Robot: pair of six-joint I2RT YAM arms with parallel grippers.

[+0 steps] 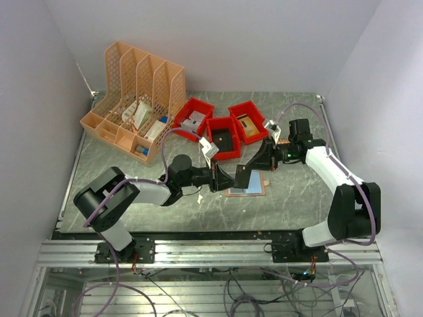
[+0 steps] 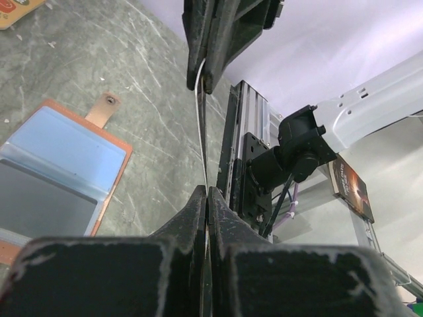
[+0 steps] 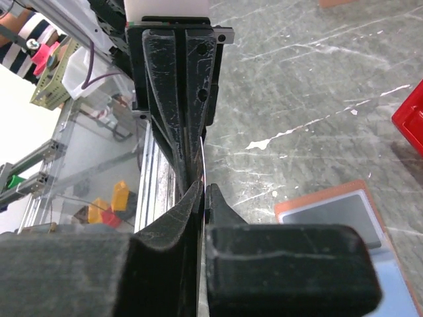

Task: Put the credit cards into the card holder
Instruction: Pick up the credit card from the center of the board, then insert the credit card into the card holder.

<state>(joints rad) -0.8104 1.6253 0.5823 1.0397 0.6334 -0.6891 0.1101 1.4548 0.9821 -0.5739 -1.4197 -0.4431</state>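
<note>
The card holder point(image 1: 254, 190) lies open on the table, salmon-edged with blue and grey pockets inside. It shows at the left of the left wrist view point(image 2: 63, 165), its snap tab point(image 2: 106, 105) pointing away, and at the lower right of the right wrist view point(image 3: 330, 211). A credit card point(image 1: 243, 177) is held well above it, seen edge-on as a thin pale line point(image 2: 201, 132) point(image 3: 203, 162). My left gripper point(image 1: 232, 178) point(image 2: 208, 193) is shut on one end of the card. My right gripper point(image 1: 256, 164) point(image 3: 203, 189) is shut on the opposite end, facing the left one.
An orange lattice file rack point(image 1: 135, 99) stands at the back left. Three red bins point(image 1: 221, 129) with small items sit behind the grippers; one bin's corner shows in the right wrist view point(image 3: 411, 119). A small orange item point(image 2: 16, 10) lies on the table beyond the holder.
</note>
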